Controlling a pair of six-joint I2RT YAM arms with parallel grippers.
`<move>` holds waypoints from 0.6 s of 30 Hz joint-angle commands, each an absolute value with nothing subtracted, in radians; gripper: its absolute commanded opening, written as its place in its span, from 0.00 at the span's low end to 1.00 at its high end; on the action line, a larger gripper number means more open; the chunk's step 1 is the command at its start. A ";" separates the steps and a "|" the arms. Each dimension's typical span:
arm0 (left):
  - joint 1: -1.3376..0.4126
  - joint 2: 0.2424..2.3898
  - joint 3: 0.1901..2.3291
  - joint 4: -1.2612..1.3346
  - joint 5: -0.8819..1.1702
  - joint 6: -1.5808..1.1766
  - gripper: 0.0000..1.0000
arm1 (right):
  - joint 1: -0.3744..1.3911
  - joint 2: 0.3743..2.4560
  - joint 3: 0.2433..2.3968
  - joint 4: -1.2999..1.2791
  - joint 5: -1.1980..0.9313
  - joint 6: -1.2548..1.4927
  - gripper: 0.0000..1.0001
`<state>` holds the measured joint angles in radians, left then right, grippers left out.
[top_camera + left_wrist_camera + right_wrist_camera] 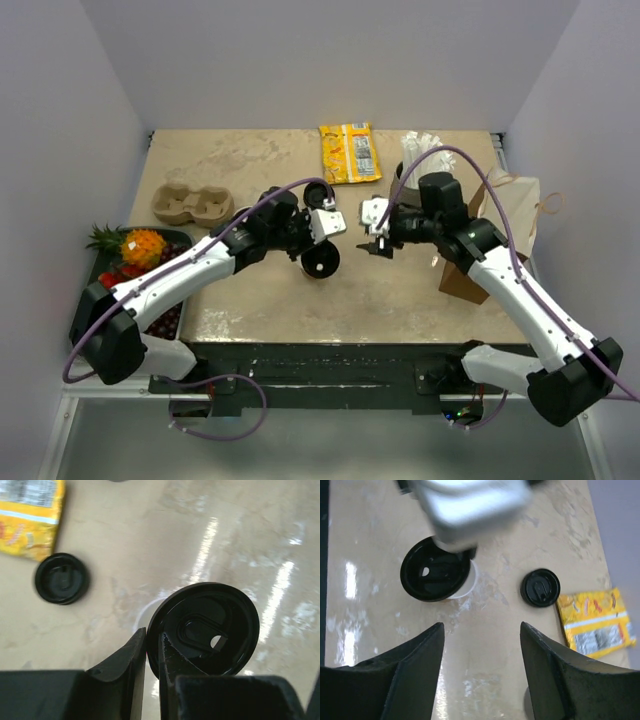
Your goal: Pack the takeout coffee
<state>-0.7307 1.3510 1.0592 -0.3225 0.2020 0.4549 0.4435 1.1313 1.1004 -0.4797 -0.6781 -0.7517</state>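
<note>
**Over the cup, a lid pinched by its rim**

Near the middle of the counter, the left claw had narrowed onto the rim of a black lid, gripping it edge-on. That lid hung over a paper cup, whose white rim showed at one side; whether the two touched could not be told. The right claw hovered just beside them, its jaws spread wide and holding nothing. Toward the far edge a spare lid lay flat, near a yellow packet. The packet carried print and a silvery panel, but the writing was too blurred to read.
</note>
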 commanded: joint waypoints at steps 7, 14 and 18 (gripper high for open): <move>-0.713 1.434 1.186 -0.532 0.457 0.457 0.00 | 0.661 1.175 1.220 -0.982 -0.643 -1.745 0.59; -0.684 1.515 1.253 -0.592 0.569 0.448 0.00 | 0.707 1.189 1.204 -1.092 -0.666 -1.925 0.56; -0.684 1.540 1.284 -0.618 0.586 0.463 0.00 | 0.750 1.201 1.186 -1.016 -0.664 -1.875 0.54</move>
